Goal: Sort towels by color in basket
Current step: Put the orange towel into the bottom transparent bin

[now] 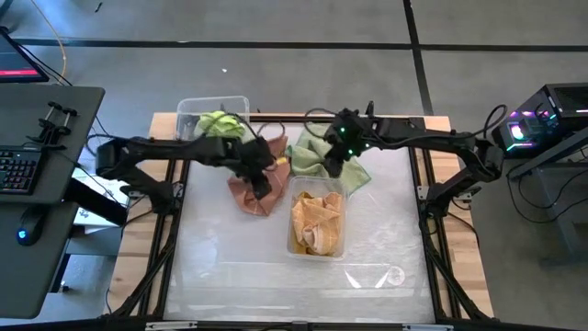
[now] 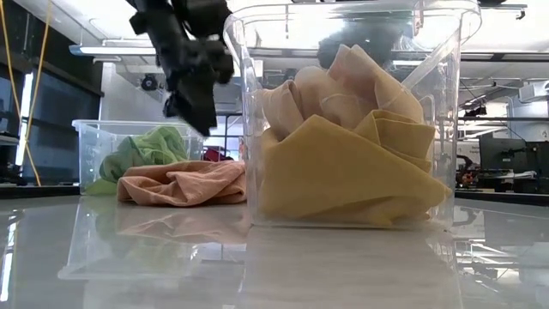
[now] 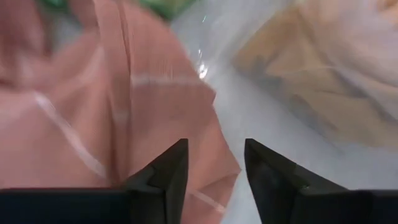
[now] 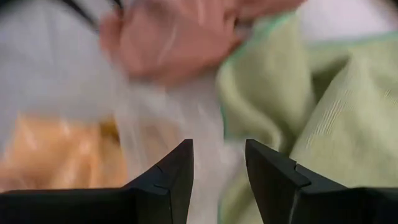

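- High view: no brand, label or readable writing anywhere on the bins, cloths or surface (image 1: 230, 267).
- Two clear plastic bins (image 1: 317, 221), rectangular with rounded rims: one at centre holding crumpled mustard-yellow towels (image 1: 315, 217), topped in the low view by a paler, pinkish fold; one at far left (image 1: 188, 112) holding a lime-green towel (image 1: 219, 122).
- Exact count of yellow towels in the centre bin not clear from the folds.
- One salmon-pink towel (image 1: 253, 191), soft and rumpled with thin pale stripes, lying loose on the surface just left of the centre bin.
- Pale sage-green towels (image 1: 312, 154), finely ribbed weave, heaped on the surface just beyond the centre bin; number of cloths in the heap not clear.
- Surface glossy and white, mirroring bins and cloth in the low view.
- Left gripper (image 3: 214, 163) hanging over the pink towel's near edge, dark wedge-shaped fingers apart, nothing between them.
- Right gripper (image 4: 219, 163) over the sage-green heap beside the centre bin's far end, fingers likewise apart and holding nothing.
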You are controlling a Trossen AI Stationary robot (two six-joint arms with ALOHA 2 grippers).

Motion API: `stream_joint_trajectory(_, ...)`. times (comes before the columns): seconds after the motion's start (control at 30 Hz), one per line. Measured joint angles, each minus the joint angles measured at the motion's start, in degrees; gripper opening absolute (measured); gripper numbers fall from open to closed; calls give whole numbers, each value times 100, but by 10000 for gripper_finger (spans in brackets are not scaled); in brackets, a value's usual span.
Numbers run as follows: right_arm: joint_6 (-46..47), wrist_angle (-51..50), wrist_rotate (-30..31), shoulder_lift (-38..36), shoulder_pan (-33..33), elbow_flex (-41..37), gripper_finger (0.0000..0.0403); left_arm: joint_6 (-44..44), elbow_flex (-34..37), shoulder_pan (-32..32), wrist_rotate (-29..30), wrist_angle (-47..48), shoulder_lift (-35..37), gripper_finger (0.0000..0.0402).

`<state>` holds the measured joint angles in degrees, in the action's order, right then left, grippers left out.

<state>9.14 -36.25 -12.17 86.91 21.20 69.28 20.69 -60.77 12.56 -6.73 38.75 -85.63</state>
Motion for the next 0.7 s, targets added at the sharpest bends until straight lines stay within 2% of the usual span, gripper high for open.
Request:
stream_joint_trajectory(0.13, -650, -953, -5, -54, -78, 0, 140, 951, 0, -135, 94, -12, -575, 187)
stream_joint_trajectory(0.27, -966, -1628, 20, -207, -151, 0, 140, 1415, 0, -268, 413, -12, -1131, 224)
stream_joint_trajectory(0.37, -920, -1823, 164, -420, -197, -2, 140, 1571, -4, -333, 546, -47, -1595, 234)
stream_joint_trajectory(0.53, -747, -1534, 346, -811, -235, -2, 140, 1662, -61, -407, 649, -51, -2073, 221)
stream_joint_trajectory(0.7, -192, -821, 357, -1017, -235, -1, 140, 1297, -48, -508, 953, -53, -2091, 167)
